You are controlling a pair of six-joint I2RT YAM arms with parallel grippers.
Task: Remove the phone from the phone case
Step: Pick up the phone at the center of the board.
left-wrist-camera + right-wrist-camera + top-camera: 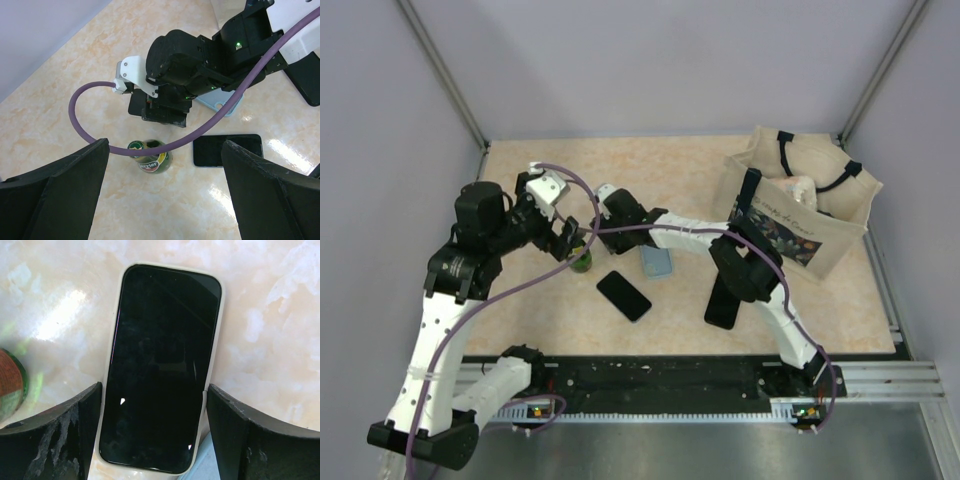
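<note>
Your right gripper point(154, 387) straddles the case point(115, 340) at its long sides — gripping or not, can't tell — likely to pin it; left gripper point(165, 145), jaws wide, hovers free for the phone point(165, 365).

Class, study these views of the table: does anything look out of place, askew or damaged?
The purple cable hangs across the top of the upright green bottle; whether they touch is unclear, but it could snag and tip it. Nothing appears spilled or broken.

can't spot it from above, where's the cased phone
In the right wrist view, the cased phone lies flat on the table between the right fingers, green bottle at that view's left edge.
</note>
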